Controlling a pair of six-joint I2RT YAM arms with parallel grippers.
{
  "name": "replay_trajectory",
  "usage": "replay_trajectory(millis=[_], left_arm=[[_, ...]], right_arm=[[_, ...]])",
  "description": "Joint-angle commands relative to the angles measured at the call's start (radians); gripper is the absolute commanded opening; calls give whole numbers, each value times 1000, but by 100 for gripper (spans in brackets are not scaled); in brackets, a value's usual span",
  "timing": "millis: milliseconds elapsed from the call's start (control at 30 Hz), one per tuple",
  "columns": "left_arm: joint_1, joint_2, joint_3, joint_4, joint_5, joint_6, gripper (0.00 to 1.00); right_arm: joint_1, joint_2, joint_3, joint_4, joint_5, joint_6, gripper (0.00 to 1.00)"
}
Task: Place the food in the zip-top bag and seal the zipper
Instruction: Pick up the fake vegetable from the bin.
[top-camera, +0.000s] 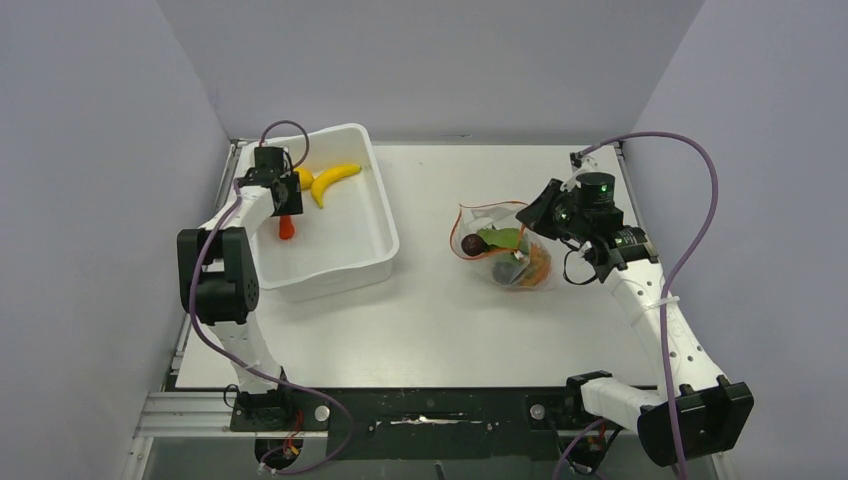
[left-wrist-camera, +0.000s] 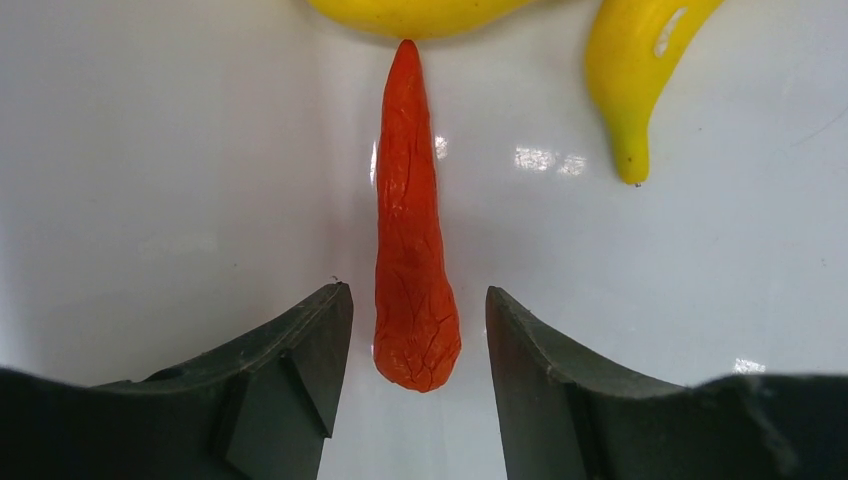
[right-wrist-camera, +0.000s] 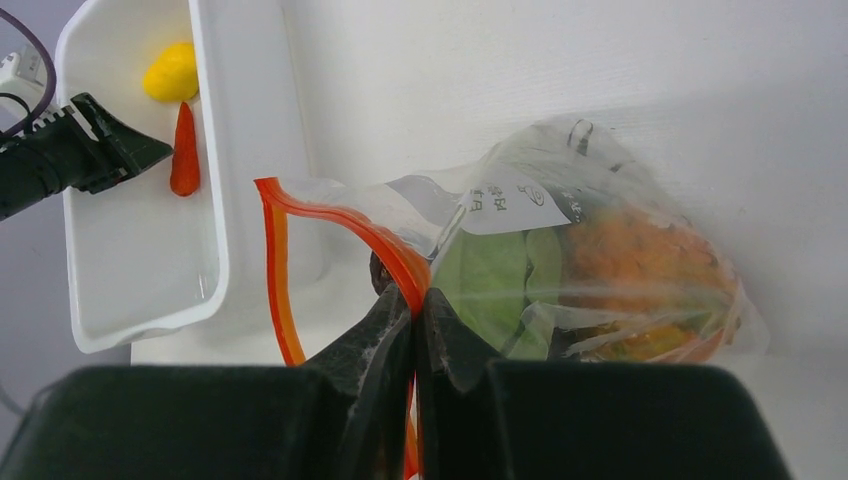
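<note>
My left gripper (left-wrist-camera: 418, 295) hangs with its two dark fingers apart over the floor of the large white plastic tub (left-wrist-camera: 150, 150). The thick end of the wrinkled red toy chili (left-wrist-camera: 410, 230) lies just between the fingers and touches neither. The chili runs straight away from me, so I judge the best move is to go a little lower and forward, then close slowly on the thick part, where the fingers have most to hold; the thin tip would slip out. Beyond the tip lies a rounded yellow toy piece (left-wrist-camera: 410, 12), touching it or nearly so, and to the right the curved yellow toy banana (left-wrist-camera: 635, 70). I should lift straight up so as not to drag them. My right gripper (right-wrist-camera: 415, 300) is pressed together on the thin red zipper strip (right-wrist-camera: 330, 215) of the clear floppy zip-top bag (right-wrist-camera: 600, 200). Past these fingers, inside the bag, are green leafy pieces (right-wrist-camera: 490, 275) and, further, the orange toy pineapple (right-wrist-camera: 640, 260). This gripper should hold the mouth wide and steady.
</note>
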Motion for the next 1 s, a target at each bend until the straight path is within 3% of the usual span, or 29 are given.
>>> replay_trajectory(millis=[0,567,800,967], left_arm=[[33,27,52,22,6,3,50],[33,136,67,75,27,-10,46],[33,130,66,66,43,-4,24],[32,69,71,34,60,-22,19]], right_arm=[[-8,-40,6,99,-27,-14,5],[-8,-46,13,102,-34,-27,5],[-8,-38,26,85,-56,-50,5],[-7,4,105,2,-103,-86,5]])
